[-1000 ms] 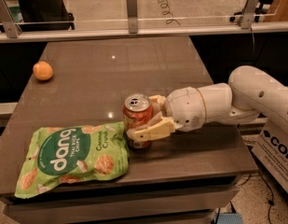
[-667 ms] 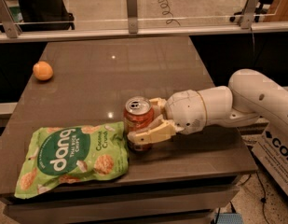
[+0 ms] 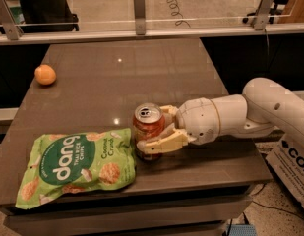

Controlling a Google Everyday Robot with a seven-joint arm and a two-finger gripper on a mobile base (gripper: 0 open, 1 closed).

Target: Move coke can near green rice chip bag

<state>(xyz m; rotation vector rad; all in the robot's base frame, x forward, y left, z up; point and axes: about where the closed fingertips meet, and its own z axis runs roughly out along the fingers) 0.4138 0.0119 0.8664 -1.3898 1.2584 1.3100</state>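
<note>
Can (image 3: 148, 123): upright on desk (image 3: 117, 82), just beside chip bag (image 3: 77, 166), between opening gripper (image 3: 154, 129) fingers. Risk: sideways withdrawal before full release probably tips it over.

A round orange fruit (image 3: 45, 74) sits near the left edge of the dark brown glossy rectangular tabletop (image 3: 141, 73), toward its far side, with small glints of light on the surface to its right. Behind the table runs a clear glass barrier held by upright grey metal posts (image 3: 138, 11). Beyond it a thin coiled cable (image 3: 172, 4) lies on the pale floor, and a black chair (image 3: 43, 6) stands at upper left. At lower right a tan cardboard box with black lettering (image 3: 291, 161) rests on speckled flooring (image 3: 279, 215)
</note>
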